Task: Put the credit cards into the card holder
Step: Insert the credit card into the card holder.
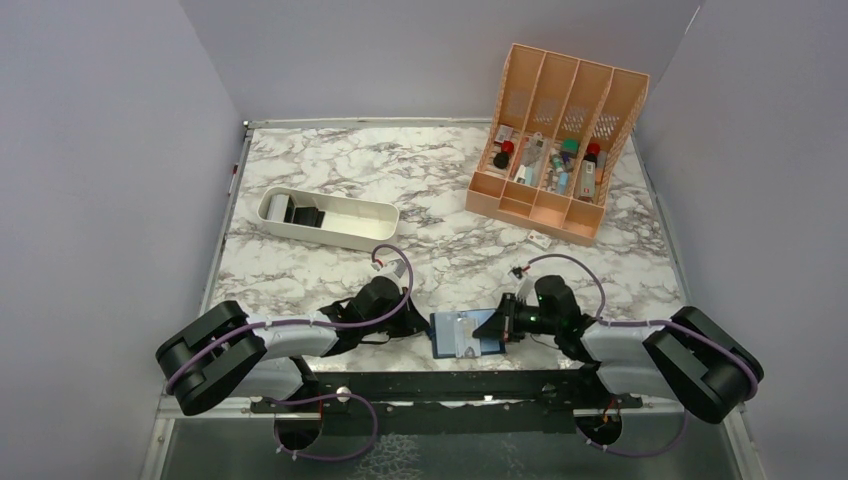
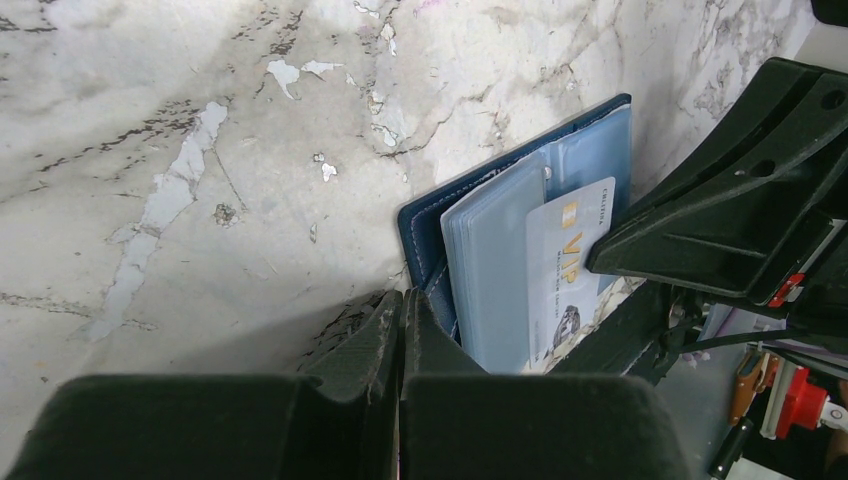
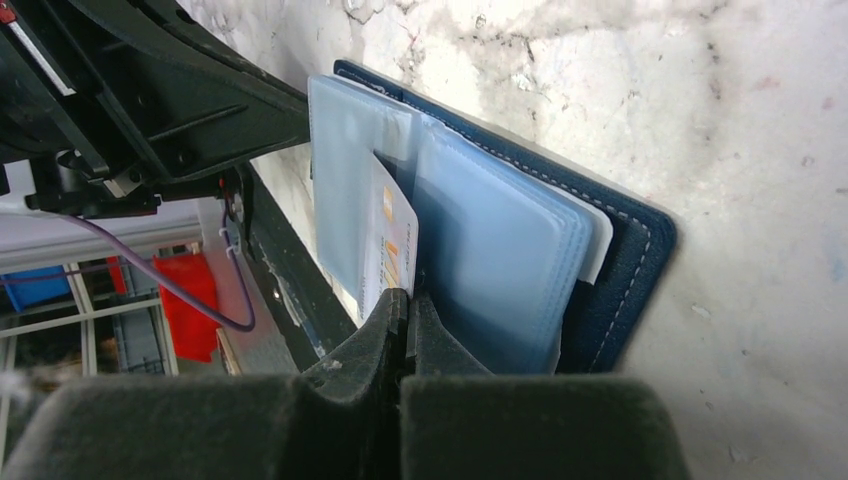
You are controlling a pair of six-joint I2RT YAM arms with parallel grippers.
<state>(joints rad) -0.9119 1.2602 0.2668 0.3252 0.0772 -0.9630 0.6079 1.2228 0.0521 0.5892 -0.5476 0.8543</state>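
The navy card holder (image 1: 488,346) lies open at the table's near edge between my two grippers, its pale clear sleeves up. In the left wrist view the holder (image 2: 425,235) has a white credit card (image 2: 560,270) with gold VIP lettering partly inside a sleeve. My left gripper (image 2: 402,298) is shut, its tips against the holder's navy edge. In the right wrist view my right gripper (image 3: 405,298) is shut on the end of that card (image 3: 392,240), over the holder (image 3: 620,270). No other cards show.
A white oblong tray (image 1: 372,210) with dark items stands at the back left. An orange slotted organizer (image 1: 560,215) holding small bottles stands at the back right. A small white piece (image 1: 540,240) lies in front of it. The table's front edge runs just below the holder.
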